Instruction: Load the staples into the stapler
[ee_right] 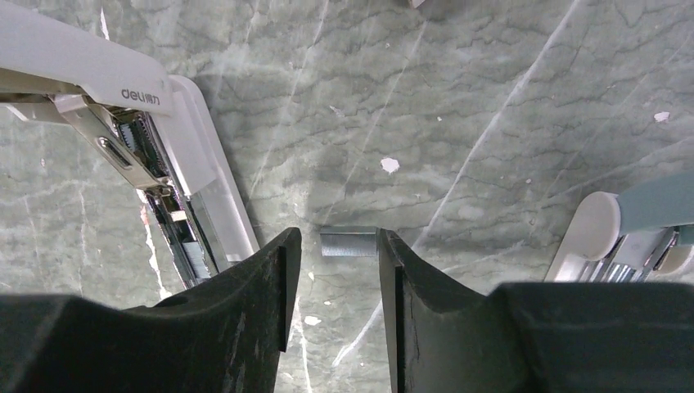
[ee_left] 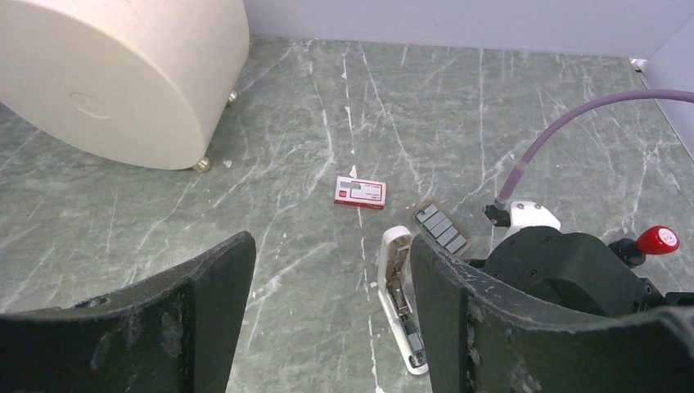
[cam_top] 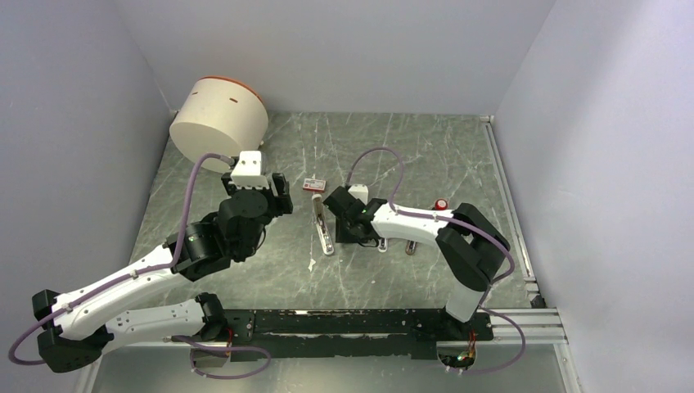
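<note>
The right fingers (ee_right: 254,319) are standing parted around a loose staple strip (ee_right: 348,243) beside the open stapler (ee_right: 192,176); not yet held, it is lying on the desk (ee_right: 491,123), not in the channel. The left fingers (ee_left: 188,319) are hanging open, the staples box (ee_left: 360,193) lying near the stapler

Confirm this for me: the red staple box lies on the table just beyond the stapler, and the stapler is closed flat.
Not quite: the stapler is not closed. Its top is swung open, leaving the metal staple channel exposed, as the left wrist view shows. The red staple box does lie on the table just beyond it.
</note>
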